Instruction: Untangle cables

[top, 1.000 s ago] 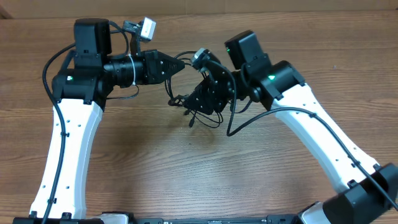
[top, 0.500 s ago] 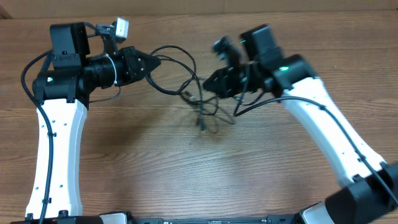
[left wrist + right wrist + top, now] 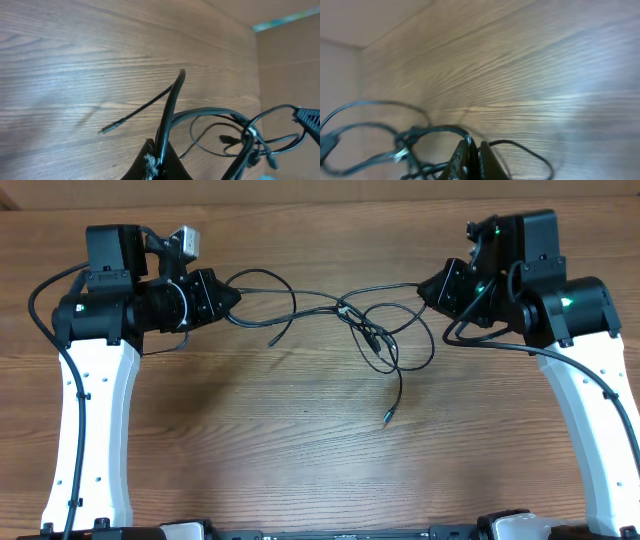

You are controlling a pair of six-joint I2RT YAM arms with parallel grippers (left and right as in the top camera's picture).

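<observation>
Apart, left hand, right hand, one cable tangle

The overhead camera hangs well above, looking straight down on the whole worktop. Each wrist camera sits close behind its own tool, the left tool and the right tool, looking low across the wood. All three views share the cables ahead of the tips
</observation>
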